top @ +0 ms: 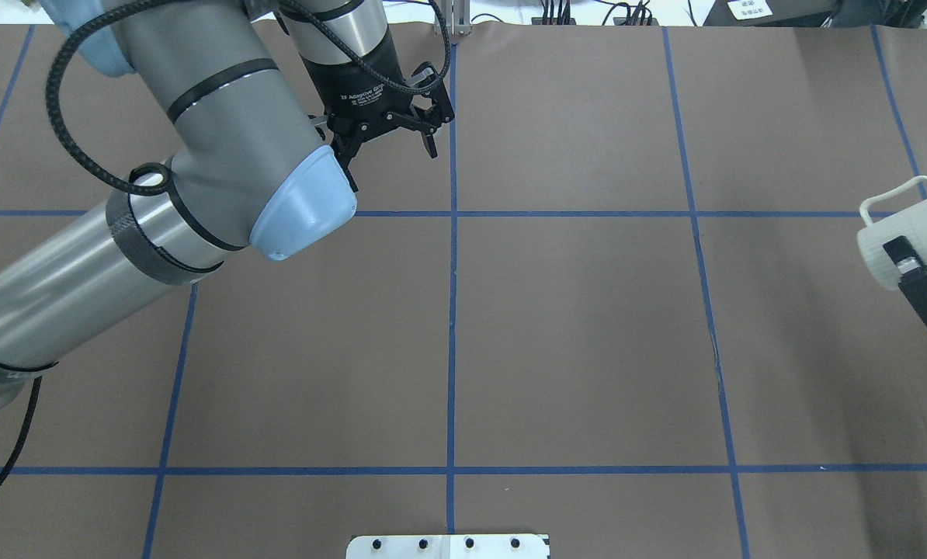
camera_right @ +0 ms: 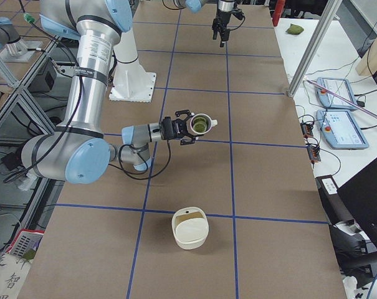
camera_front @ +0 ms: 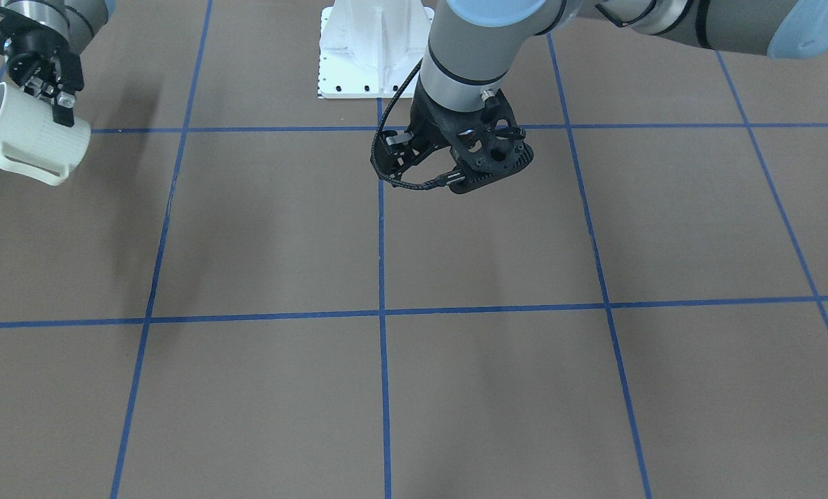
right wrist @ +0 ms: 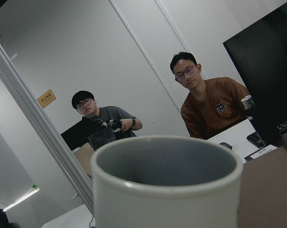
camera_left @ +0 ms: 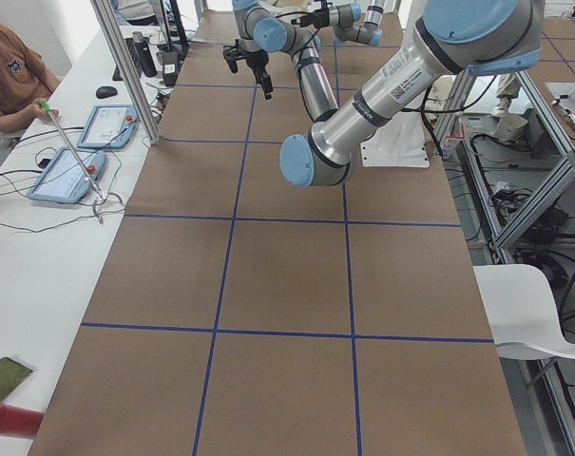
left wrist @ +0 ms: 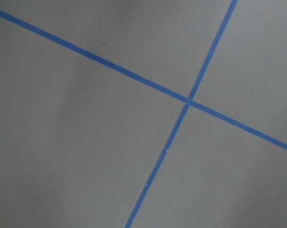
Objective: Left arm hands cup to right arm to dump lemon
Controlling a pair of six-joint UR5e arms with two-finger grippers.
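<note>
White cup point(camera_front: 36, 135) sits clamped in right jaws; left jaws spread, empty.

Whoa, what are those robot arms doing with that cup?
The right arm's pincer is holding a white cup up in the air, tilted a little, near the edge of the table. Yellow-green lemon slices are inside it, so they haven't been dumped out yet. The left arm's pincer is open and empty, hovering over the table far from the cup, so its part looks done. A white container sits on the table, maybe where the lemon goes.
</note>
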